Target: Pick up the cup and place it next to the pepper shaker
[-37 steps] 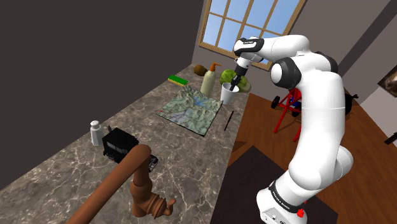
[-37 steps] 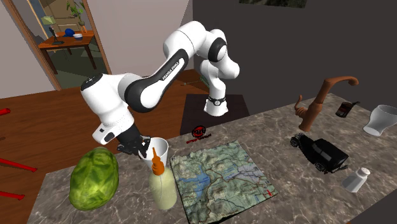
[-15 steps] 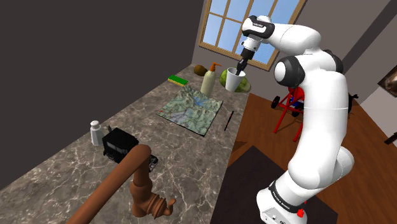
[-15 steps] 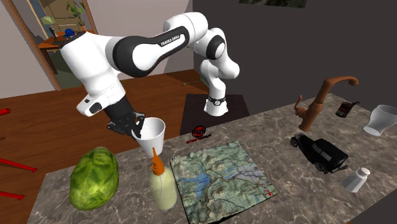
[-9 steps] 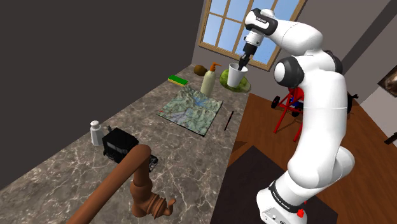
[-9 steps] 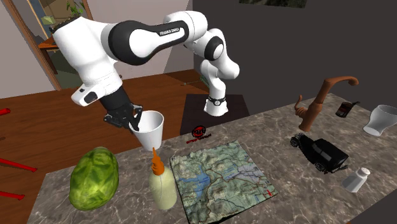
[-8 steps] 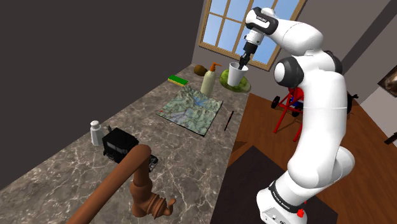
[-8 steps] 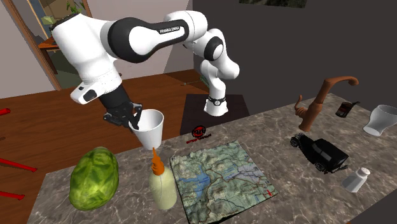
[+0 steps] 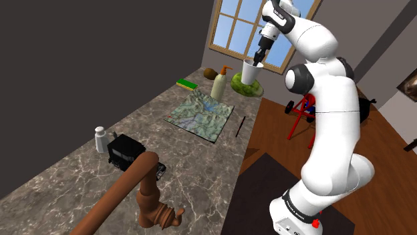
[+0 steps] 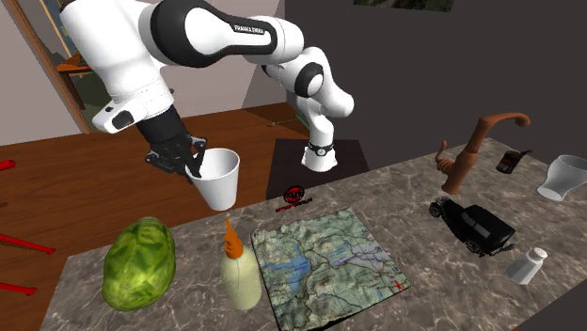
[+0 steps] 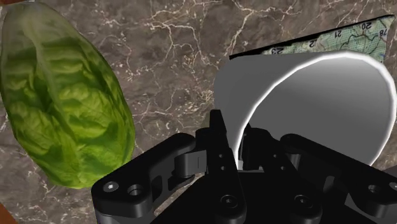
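A white cup [image 9: 250,72] hangs in the air well above the marble counter [image 9: 180,153], over its far end near the window. My gripper [image 9: 258,61] is shut on the cup's rim, one finger inside and one outside. The second exterior view has the cup [image 10: 219,179] upright, with the gripper [image 10: 196,169] on its rim, above and beside the soap bottle. From the wrist, the gripper [image 11: 238,137] clasps the wall of the cup [image 11: 312,102]. The pepper shaker [image 9: 100,139] is small and pale with a grey cap; it stands far off at the counter's other end [image 10: 527,265].
A green cabbage [image 10: 139,263] and a soap bottle [image 10: 238,273] stand below the cup. A map [image 9: 200,113] lies mid-counter. A black model car sits beside the shaker, with a brown faucet [image 9: 144,193] and a glass bowl [image 10: 563,177] nearby.
The arm has raised the cup steadily off the counter, higher above the cabbage and bottle. The grip on the rim is unchanged.
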